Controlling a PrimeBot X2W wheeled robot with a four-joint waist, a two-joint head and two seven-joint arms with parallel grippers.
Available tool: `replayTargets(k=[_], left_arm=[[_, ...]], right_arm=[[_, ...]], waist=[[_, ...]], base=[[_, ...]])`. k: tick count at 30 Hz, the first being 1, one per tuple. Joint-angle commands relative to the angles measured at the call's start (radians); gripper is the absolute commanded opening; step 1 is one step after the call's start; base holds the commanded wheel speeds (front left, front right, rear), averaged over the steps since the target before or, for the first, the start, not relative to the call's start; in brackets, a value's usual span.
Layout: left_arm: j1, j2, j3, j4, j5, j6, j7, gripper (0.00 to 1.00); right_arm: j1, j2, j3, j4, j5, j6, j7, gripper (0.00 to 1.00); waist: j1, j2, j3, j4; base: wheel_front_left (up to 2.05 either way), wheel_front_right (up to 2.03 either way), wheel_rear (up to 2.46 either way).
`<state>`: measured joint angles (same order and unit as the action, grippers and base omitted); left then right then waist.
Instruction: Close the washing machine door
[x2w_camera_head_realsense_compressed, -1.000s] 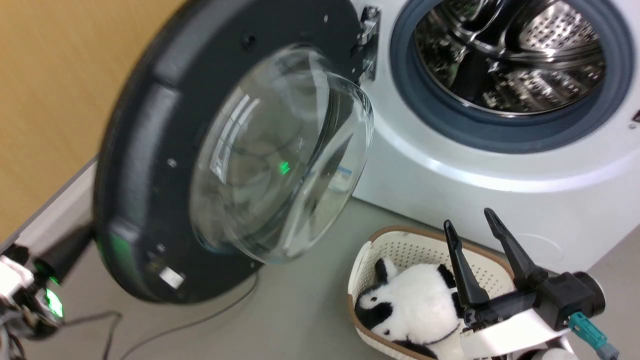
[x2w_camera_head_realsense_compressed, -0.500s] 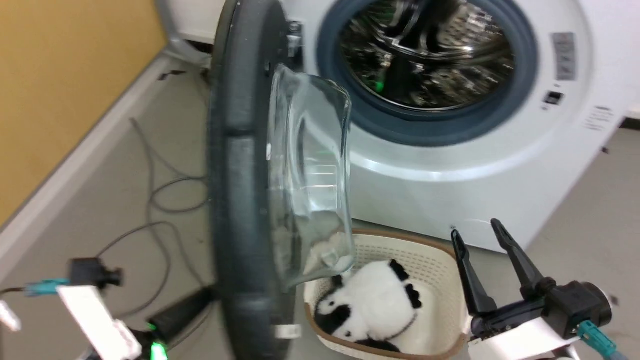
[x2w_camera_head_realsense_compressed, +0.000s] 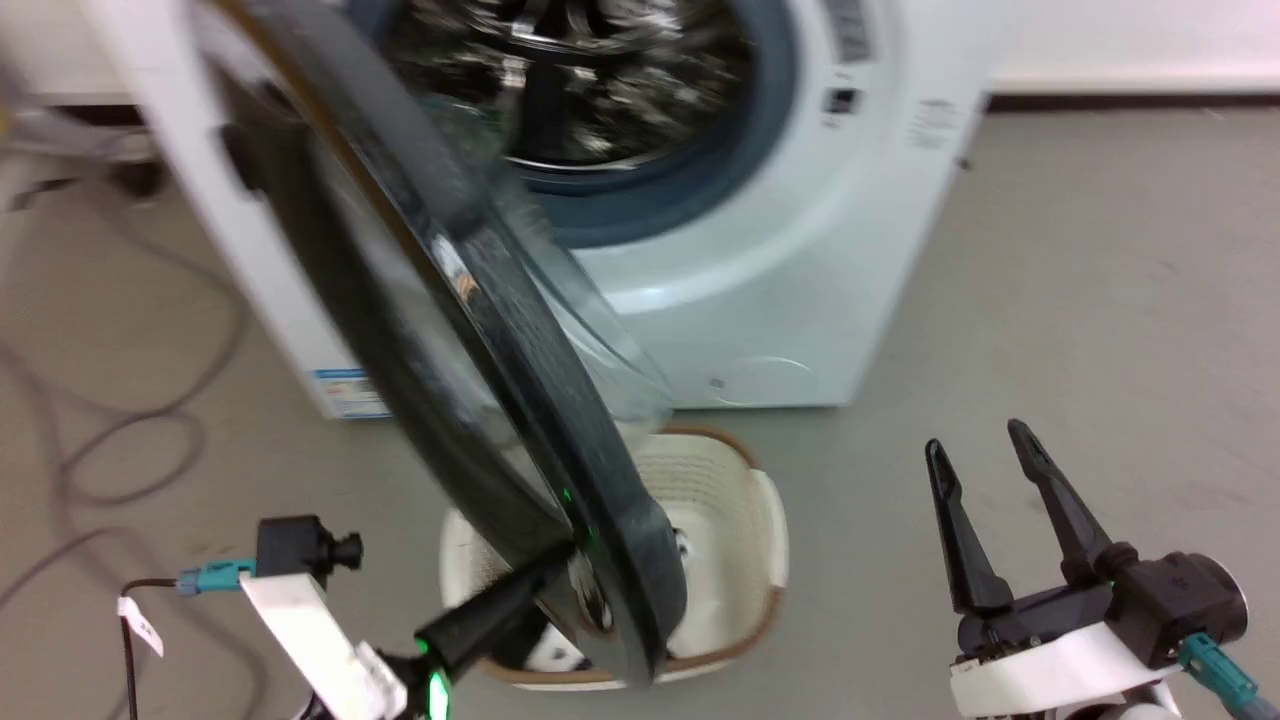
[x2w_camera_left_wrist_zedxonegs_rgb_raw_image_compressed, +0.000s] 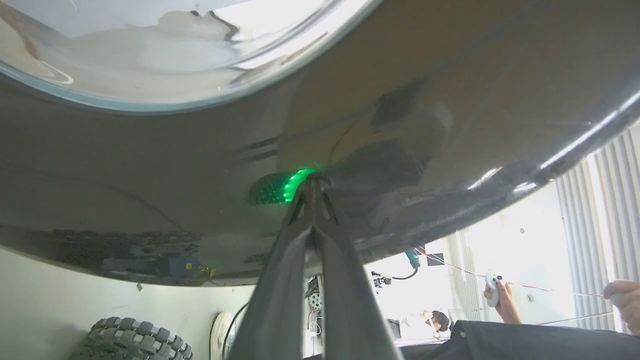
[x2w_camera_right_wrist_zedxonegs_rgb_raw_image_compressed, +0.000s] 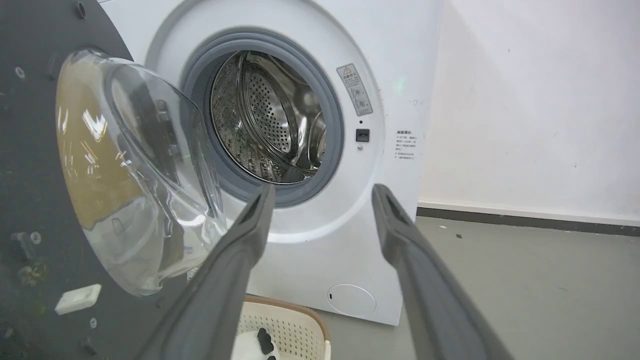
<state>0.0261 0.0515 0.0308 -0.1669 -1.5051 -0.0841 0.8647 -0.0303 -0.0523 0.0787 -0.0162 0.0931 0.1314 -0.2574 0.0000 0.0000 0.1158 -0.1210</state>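
grey floor (x2w_camera_head_realsense_compressed: 1050, 300), loose cables (x2w_camera_head_realsense_compressed: 200, 440), white wall (x2w_camera_right_wrist_zedxonegs_rgb_raw_image_compressed: 525, 100) beside washing machine (x2w_camera_right_wrist_zedxonegs_rgb_raw_image_compressed: 390, 75)

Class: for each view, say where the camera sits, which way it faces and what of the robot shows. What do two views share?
Head view: on the head, looking forward and down at the washing machine, its part-open door and a basket; shut left gripper, open right gripper show.
Left wrist view: on the left wrist, facing the door's glossy outside; left gripper tips against it.
Right wrist view: on the right wrist, facing the drum between the right gripper's fingers.
Shared: head and right wrist views show door, drum, basket.
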Motion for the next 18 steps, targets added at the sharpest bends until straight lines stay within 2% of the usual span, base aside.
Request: replayTargets(k=[1,6,11,12,13,14,18], left_arm=[[-0.035,-0.001,-0.017,0.012,-0.001,-0.012,-0.043,0.0],[-0.123,-0.001,-0.038,0.063,-0.002,-0.028,-0.191,0.0],[-0.245,-0.001,-0.043,0.148,0.011,-0.034,-0.348,0.0],[-0.245,-0.001,-0.043,0.148,0.011,-0.034,-0.348,0.0],[-0.299,-0.001,-0.049,0.193,0.014,-0.036,-0.417,0.0],[-0.299,-0.001,-0.049,0.193,0.014,-0.036,-0.417,0.0],[-0.416,-0.001,-0.089,0.29,0.007,-0.039,-0.544,0.0]], right_arm=[[-0.013,0.002,-0.006,-0.01,0.01,-0.001,-0.004,1.0],[-0.011,0.002,-0.015,-0.017,0.039,-0.001,-0.004,1.0],[-0.008,0.002,-0.011,-0.017,0.071,-0.001,-0.004,1.0],[-0.008,0.002,-0.011,-0.017,0.071,-0.001,-0.004,1.0],[-0.008,0.002,-0.009,-0.016,0.082,-0.001,-0.004,1.0],[-0.008,0.002,-0.009,-0.016,0.082,-0.001,-0.004,1.0],[-0.006,0.002,-0.013,-0.016,0.094,-0.001,-0.004,1.0]], waist=[[0.0,0.0,0.066,-0.128],[0.0,0.0,0.115,-0.244],[0.0,0.0,0.142,-0.325],[0.0,0.0,0.142,-0.325],[0.0,0.0,0.147,-0.347],[0.0,0.0,0.147,-0.347],[0.0,0.0,0.15,-0.358]], base=[[0.0,0.0,0.0],[0.0,0.0,0.0],[0.0,0.0,0.0],[0.0,0.0,0.0],[0.0,0.0,0.0],[0.0,0.0,0.0],[0.0,0.0,0.0]])
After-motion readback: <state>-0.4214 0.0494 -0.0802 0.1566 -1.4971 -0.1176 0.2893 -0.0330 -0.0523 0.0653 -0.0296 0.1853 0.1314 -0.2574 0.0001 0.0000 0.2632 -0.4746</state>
